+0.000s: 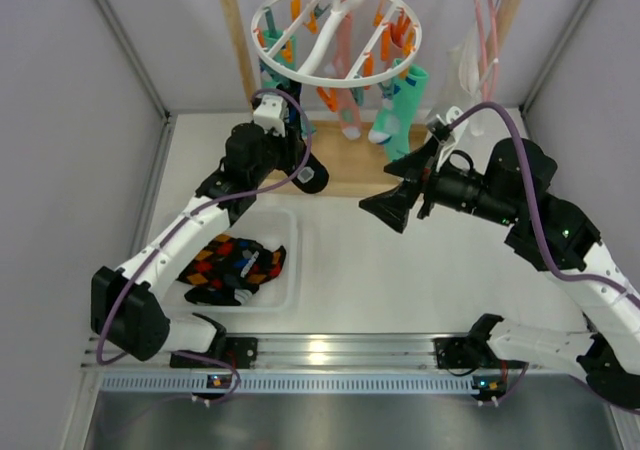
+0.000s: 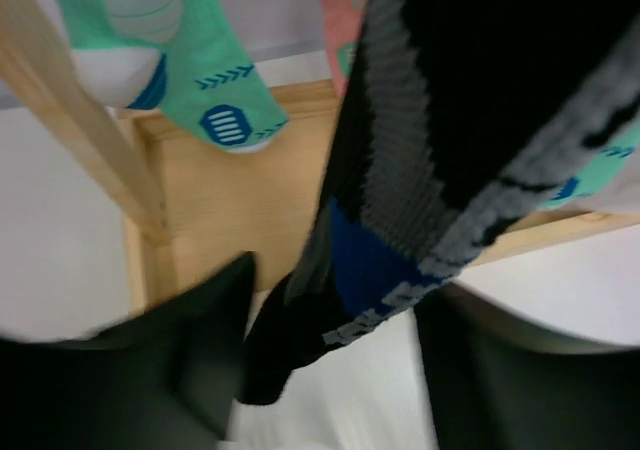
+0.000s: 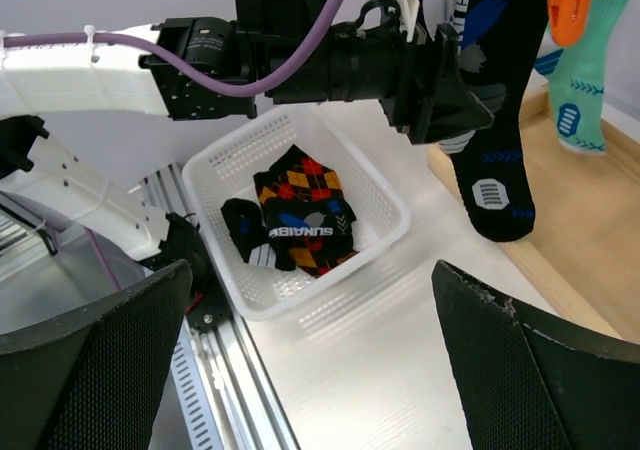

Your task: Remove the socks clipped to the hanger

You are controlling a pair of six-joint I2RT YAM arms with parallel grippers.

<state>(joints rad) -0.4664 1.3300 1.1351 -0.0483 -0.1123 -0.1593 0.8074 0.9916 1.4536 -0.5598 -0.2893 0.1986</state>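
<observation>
L end effector (image 2: 335, 320) part-open, straddling hanging black/blue sock (image 2: 400, 200), not clamped. R end effector (image 3: 312, 270) wide, empty. White counter (image 1: 400, 270); grey walls (image 1: 80, 120).

Bright, even light fell from overhead. A white glare patch sat on the metal rail (image 1: 320, 351) just nearer than the basket (image 1: 280, 292); shadows around the basket were faint. The left wrist view was smeared, its black sock (image 2: 480, 100) out of focus. The right wrist view showed the basket sharply.
</observation>
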